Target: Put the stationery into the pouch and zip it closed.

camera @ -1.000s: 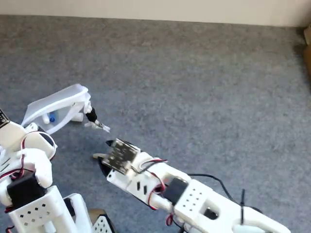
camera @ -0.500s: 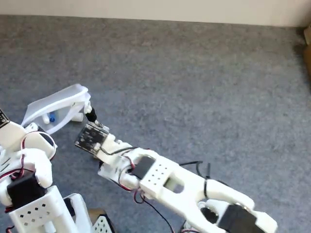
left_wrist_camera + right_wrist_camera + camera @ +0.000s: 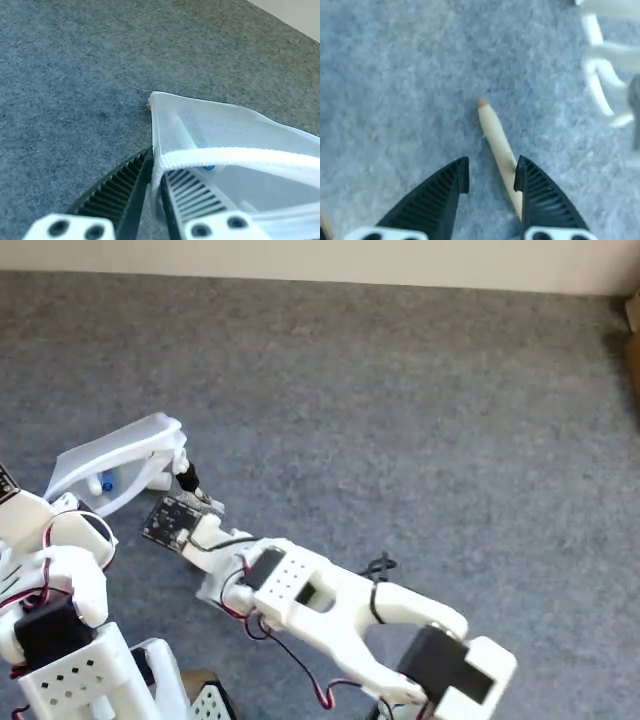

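Well, your left end effector (image 3: 155, 167) is squeezed tight on the pouch (image 3: 225, 130). Its two black fingers (image 3: 120, 187) are pressed together with the thick white edge of the pouch pinched between them. The pouch is see-through white mesh, and it spreads out and away from that end effector. A little blue thing (image 3: 209, 167) sits inside the pouch, just past the pinched edge.

Your right end effector (image 3: 492, 167) has its fingers apart, and it points down at the grey fuzzy tabletop (image 3: 395, 75). A long cream stick (image 3: 495, 130) that looks like a pencil lies flat on the tabletop. One end of the stick is in the gap between the two fingers, right up against one of them. You cannot tell whether it touches that finger. The stick's tip points straight out ahead of the end effector.

From the high view, your right arm (image 3: 300, 590) stretches across, and its end effector is just beside the pouch. A small black piece (image 3: 187, 480) hangs at the pouch's corner, very near that end effector.
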`<act>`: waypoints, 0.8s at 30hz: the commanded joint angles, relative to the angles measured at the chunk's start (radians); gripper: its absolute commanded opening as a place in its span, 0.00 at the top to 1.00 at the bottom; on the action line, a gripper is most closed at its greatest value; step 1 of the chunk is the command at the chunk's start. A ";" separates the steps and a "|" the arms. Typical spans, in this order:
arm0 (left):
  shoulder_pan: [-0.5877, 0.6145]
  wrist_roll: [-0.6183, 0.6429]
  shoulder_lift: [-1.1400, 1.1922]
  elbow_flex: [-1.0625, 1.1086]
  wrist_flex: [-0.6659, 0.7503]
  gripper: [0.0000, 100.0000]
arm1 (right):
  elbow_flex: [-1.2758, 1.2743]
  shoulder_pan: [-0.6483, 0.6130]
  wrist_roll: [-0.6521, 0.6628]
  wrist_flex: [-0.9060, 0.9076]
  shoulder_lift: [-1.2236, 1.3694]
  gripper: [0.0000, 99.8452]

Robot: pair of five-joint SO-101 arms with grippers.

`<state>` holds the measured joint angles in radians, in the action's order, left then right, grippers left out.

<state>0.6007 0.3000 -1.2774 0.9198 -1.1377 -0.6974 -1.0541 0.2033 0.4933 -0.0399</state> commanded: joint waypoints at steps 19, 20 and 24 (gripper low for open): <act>0.007 0.006 0.004 -0.015 0.026 0.99 | 0.191 0.050 0.215 0.200 0.166 0.99; 0.007 0.006 0.004 -0.015 0.026 0.99 | 0.203 0.050 0.229 0.231 0.166 0.99; 0.005 0.006 0.004 -0.015 0.026 0.99 | 0.214 0.050 0.285 0.300 0.165 0.99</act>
<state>0.6007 0.3000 -1.2774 0.9198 -1.1377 -0.5117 -1.0065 0.4473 0.7357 0.1227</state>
